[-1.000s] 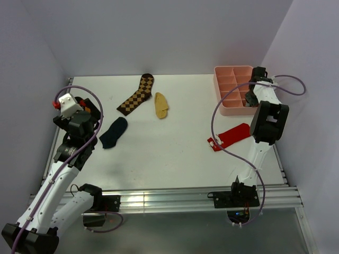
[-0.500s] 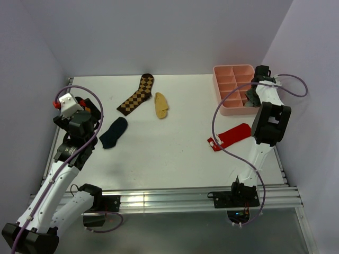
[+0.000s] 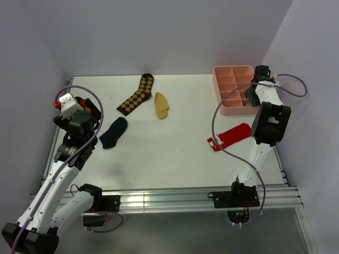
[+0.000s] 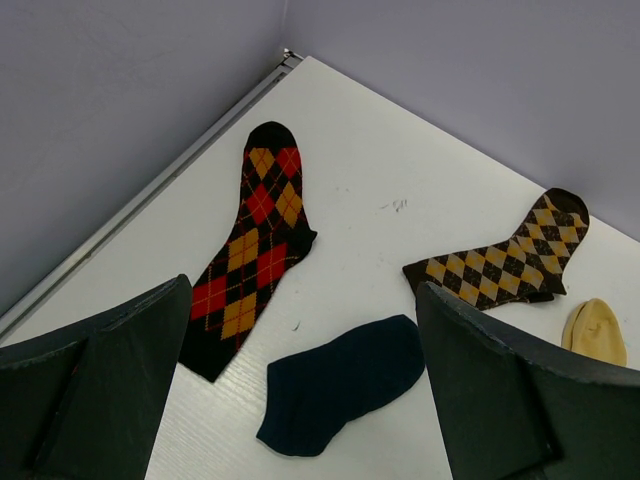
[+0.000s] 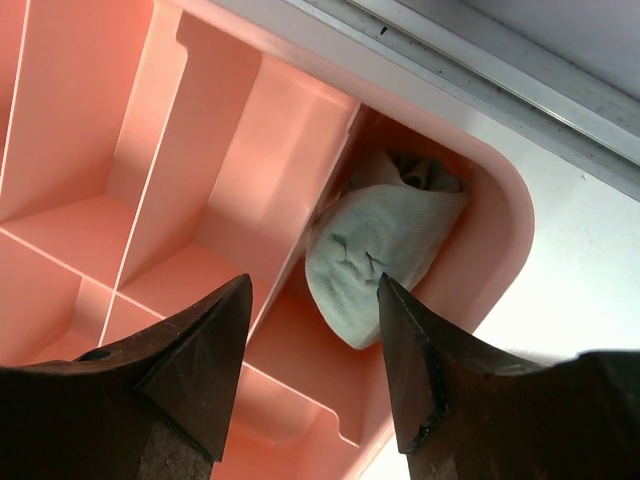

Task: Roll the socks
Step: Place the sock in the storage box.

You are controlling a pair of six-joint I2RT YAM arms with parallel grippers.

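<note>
A grey sock [image 5: 380,250], rolled into a bundle, lies in a corner compartment of the pink tray [image 5: 200,120]. My right gripper [image 5: 314,290] hangs open just above it, its fingers apart on either side and not pressing it. In the top view that right gripper [image 3: 250,95] is over the near right part of the pink tray [image 3: 225,110]. A dark navy sock [image 4: 340,385] lies flat on the table, below and ahead of my open left gripper [image 4: 305,290]. The navy sock [image 3: 113,132] is right of the left gripper [image 3: 85,117]. A mustard sock [image 3: 161,105] lies flat further back.
A brown and yellow checkered sock [image 3: 136,95] lies near the back wall. Close to the left wall is a red and yellow argyle sock [image 4: 250,250]. A red sock with white trim [image 3: 231,135] lies in front of the tray. Walls close in the table on three sides.
My right gripper has opened over the tray and let go of the grey sock, which now rests in its compartment. The left arm has not moved.
</note>
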